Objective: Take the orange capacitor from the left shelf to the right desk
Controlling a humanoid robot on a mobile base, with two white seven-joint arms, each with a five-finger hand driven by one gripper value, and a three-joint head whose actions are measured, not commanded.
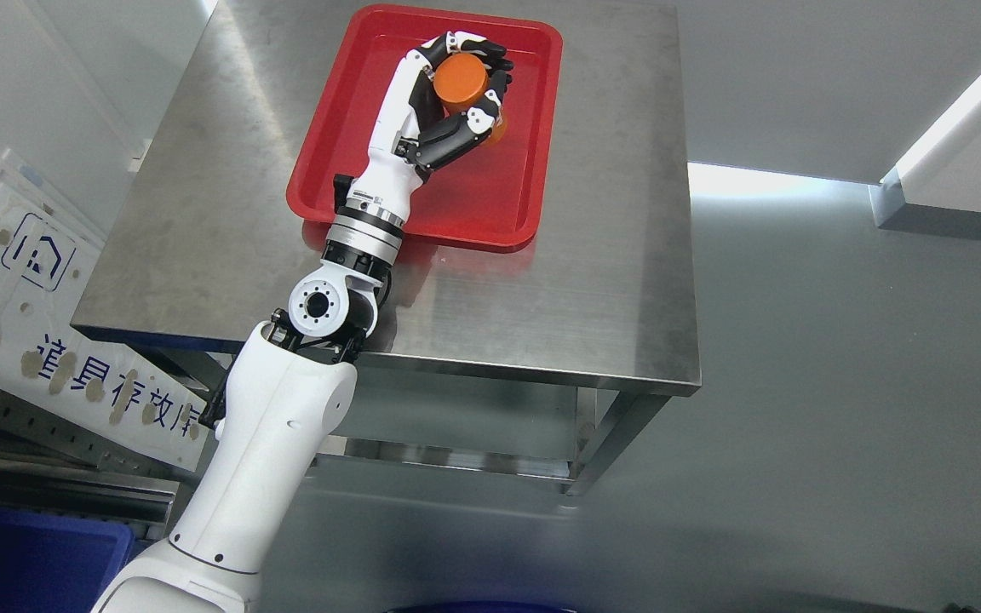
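Note:
An orange cylindrical capacitor (461,83) is held in my left hand (467,81) over the far part of a red tray (346,149). The fingers are curled around it, thumb on its near side and the other fingers around its far side. The tray lies on a steel desk (542,272). My left arm comes in from the lower left and reaches across the desk to the tray. Whether the capacitor touches the tray floor is hidden by the hand. The right arm is out of view.
A white panel with blue print (31,340) leans at the left beside the desk. A blue bin (31,562) is at the lower left. Grey floor lies to the right, with a white wall edge (959,111) at the upper right.

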